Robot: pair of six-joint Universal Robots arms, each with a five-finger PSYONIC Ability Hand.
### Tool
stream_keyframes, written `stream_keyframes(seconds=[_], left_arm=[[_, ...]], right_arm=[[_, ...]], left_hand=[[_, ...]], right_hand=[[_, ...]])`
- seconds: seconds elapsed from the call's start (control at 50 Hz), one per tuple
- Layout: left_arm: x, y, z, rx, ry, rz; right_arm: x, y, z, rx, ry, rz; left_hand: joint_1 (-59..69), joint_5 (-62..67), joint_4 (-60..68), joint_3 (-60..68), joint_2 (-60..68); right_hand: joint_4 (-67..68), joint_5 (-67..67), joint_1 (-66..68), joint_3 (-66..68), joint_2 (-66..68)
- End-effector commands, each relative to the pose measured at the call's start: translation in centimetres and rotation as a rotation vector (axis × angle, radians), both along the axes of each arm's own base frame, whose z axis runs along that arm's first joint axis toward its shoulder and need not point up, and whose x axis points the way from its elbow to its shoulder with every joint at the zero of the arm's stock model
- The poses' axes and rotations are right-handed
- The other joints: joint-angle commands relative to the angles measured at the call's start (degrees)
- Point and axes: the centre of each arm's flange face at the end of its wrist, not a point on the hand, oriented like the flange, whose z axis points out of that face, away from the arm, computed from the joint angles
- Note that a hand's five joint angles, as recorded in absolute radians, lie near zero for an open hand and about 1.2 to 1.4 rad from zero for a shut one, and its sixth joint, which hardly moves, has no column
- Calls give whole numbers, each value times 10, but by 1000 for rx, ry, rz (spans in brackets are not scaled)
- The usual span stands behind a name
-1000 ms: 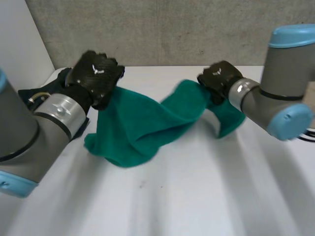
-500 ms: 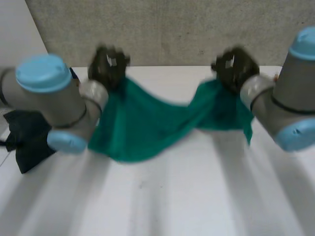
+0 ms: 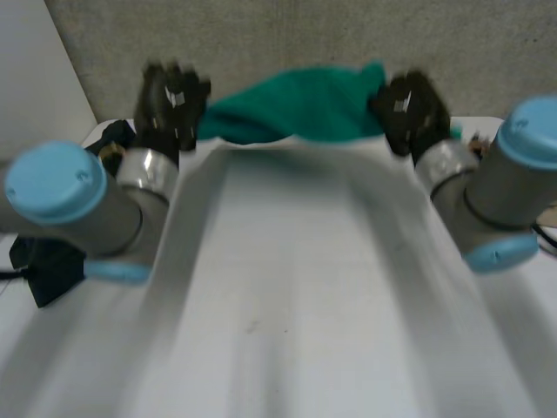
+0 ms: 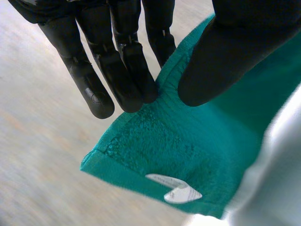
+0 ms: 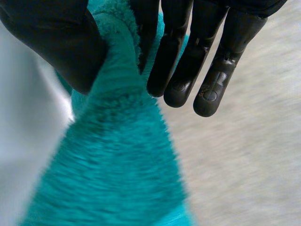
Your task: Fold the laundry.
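I hold the green towel [image 3: 291,109] in the air between my two hands, strung across the top middle of the head view, over the far side of the white table [image 3: 296,287] and clear of it. My left hand [image 3: 171,100], at the upper left, pinches the hem near a corner: in its wrist view the straight fingers [image 4: 127,61] press the edge against the thumb [image 4: 225,52], with a white label [image 4: 174,190] on the cloth just beyond the fingertips. My right hand [image 3: 411,109], at the upper right, nips a bunched fold of the edge between its thumb and nearest finger, the other fingers straight beside the cloth. I judge this to be the spreading step, before any fold is made. The next move, I think, calls for lowering both hands together onto the table, with even tension and neither pinch loosened, so the towel lands flat.
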Motion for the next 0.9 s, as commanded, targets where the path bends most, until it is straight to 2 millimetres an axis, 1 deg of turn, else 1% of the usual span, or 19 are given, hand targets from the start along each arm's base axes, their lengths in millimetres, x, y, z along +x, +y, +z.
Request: stream_keyframes(seconds=[0.02,0.06,0.1,0.12,0.16,0.18,0.2,0.22,0.28,0.3,0.36,0.44,0.52,0.6,0.64,0.74,0.76,0.82,0.9], left_arm=[[15,37,-60,226,-105,-8],[19,46,-64,258,-123,-9],[21,54,-55,257,-119,-14],[21,56,-53,257,-120,-16],[23,62,-47,254,-119,-20],[23,64,-44,249,-117,-22],[24,68,-38,242,-114,-25],[25,69,-35,237,-111,-25],[28,74,-24,216,-101,-23],[29,75,-20,210,-96,-22],[31,76,-11,190,-85,-19],[33,78,3,160,-59,-20],[32,79,16,133,-26,-27],[32,80,26,115,6,-37],[31,80,28,113,16,-41],[31,80,29,112,20,-44],[31,80,29,112,20,-44],[31,80,29,111,21,-42],[32,79,30,108,23,-39]], right_arm=[[-35,33,-90,240,243,-6],[-40,38,-97,252,278,-14],[-45,46,-104,274,313,-24],[-47,52,-107,300,322,-24],[-51,57,-105,326,322,-29],[-55,58,-94,337,303,-43],[-58,59,-87,342,288,-51],[-65,59,-72,357,254,-64],[-71,60,-54,381,187,-72],[-72,61,-43,403,135,-63],[-74,57,-30,422,67,-44],[-79,47,-9,515,-54,-2],[-81,38,6,593,-98,27],[-78,24,-9,711,-76,55],[-77,17,-12,722,-53,57],[-72,2,-22,696,46,84],[-71,-4,-29,676,88,83],[-69,-9,-37,648,143,104],[-67,-19,-57,624,215,121]], left_hand=[[151,131,111,116,113],[151,131,111,116,113],[151,131,111,116,113],[151,131,111,116,113],[151,131,111,116,113],[151,131,111,116,113],[151,131,111,116,113],[151,131,111,116,113],[151,131,111,116,113],[151,131,111,116,113],[151,131,111,116,113],[151,131,111,116,113],[151,131,111,116,113],[151,131,111,116,113],[151,131,111,116,113],[151,131,111,116,113],[151,131,111,116,113],[151,131,111,116,113],[151,131,111,116,113]], right_hand=[[119,133,237,123,125],[119,133,237,123,125],[119,133,237,123,125],[-135,-122,-17,-131,-129],[-415,-402,-298,-412,-410],[-517,-503,-399,-513,-511],[-543,-529,-425,-539,-537],[-576,-563,-458,-573,-570],[-581,-567,-463,-577,-575],[-581,-567,-463,-577,-575],[-577,-563,-459,-573,-571],[-553,-540,-435,-549,-547],[-545,-531,-427,-541,-539],[-516,-503,-398,-513,-510],[-496,-483,-378,-492,-490],[-395,-382,-277,-391,-389],[-380,-367,-262,-376,-374],[-375,-361,-257,-371,-369],[-371,-358,-254,-368,-366]])
